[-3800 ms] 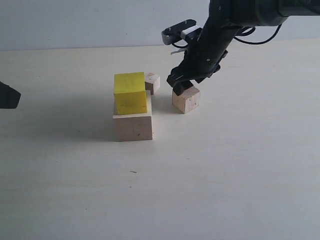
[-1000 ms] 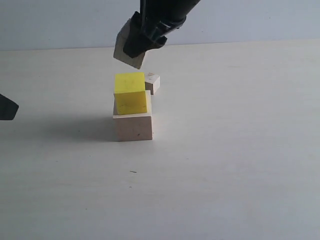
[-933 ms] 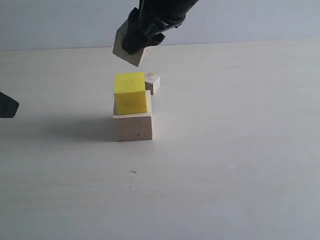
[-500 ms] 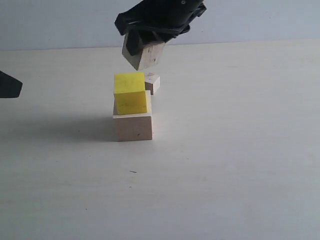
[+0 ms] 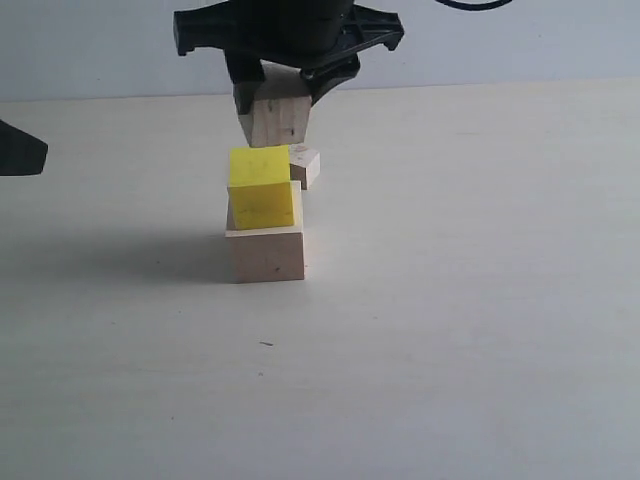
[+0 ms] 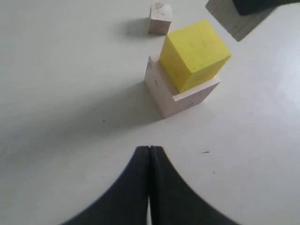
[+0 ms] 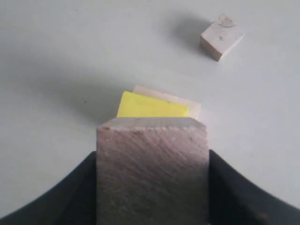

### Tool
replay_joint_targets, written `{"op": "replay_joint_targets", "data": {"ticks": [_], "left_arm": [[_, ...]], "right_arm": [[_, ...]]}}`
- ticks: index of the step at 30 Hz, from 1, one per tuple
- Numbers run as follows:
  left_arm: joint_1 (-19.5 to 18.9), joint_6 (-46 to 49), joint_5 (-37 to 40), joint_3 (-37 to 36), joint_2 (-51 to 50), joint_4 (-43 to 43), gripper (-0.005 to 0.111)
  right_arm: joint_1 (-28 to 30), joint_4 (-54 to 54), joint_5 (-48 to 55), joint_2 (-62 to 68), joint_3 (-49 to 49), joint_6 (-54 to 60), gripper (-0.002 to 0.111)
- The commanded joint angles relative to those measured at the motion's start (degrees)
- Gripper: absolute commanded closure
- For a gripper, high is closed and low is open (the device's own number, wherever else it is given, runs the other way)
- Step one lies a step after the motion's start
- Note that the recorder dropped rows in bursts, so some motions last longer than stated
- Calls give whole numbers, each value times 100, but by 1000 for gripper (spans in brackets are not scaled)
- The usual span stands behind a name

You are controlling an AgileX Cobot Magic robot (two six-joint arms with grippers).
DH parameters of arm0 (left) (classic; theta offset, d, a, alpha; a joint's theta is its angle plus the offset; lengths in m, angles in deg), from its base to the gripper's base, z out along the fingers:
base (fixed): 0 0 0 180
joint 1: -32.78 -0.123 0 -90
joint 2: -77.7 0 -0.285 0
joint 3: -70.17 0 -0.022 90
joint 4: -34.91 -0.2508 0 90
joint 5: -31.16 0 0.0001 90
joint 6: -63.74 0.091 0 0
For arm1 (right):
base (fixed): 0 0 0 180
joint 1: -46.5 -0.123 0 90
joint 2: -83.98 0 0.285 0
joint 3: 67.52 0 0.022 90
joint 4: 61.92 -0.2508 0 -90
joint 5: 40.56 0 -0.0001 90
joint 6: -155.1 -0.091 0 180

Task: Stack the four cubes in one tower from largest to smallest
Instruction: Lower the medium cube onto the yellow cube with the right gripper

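— How many cubes?
— Four. A large wooden cube (image 5: 265, 255) stands on the surface (image 5: 450, 320), with a yellow cube (image 5: 262, 188) sitting off-centre on top. A tiny wooden cube (image 5: 305, 163) lies alone nearby.
— And the fourth?
— The medium wooden cube (image 5: 278, 120) is pinched in the right pincer (image 5: 283, 85), in the air just above the yellow one, faces roughly level.
— The left pincer (image 6: 149, 161)?
— Pressed together, empty, well aside.
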Motion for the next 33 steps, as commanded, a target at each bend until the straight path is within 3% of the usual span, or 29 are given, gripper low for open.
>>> {"op": "replay_joint_targets", "data": {"ticks": [1,5,16,33], "left_arm": [[-10,-38,-166,-17,-34,67,107],[-10,-38,-166,-17,-34,82,107],[-10,-38,-166,-17,-34,171,107],[-10,-38,-120,-17,-34,169,107]], "right_arm": [[-328,360,18,155,-311,-247,108],[-376,766,384,415,-687,-795,108],[-376,724,599,876,-1298,-967,108],[-407,780,599,1072,-1296,-1277,108]]}}
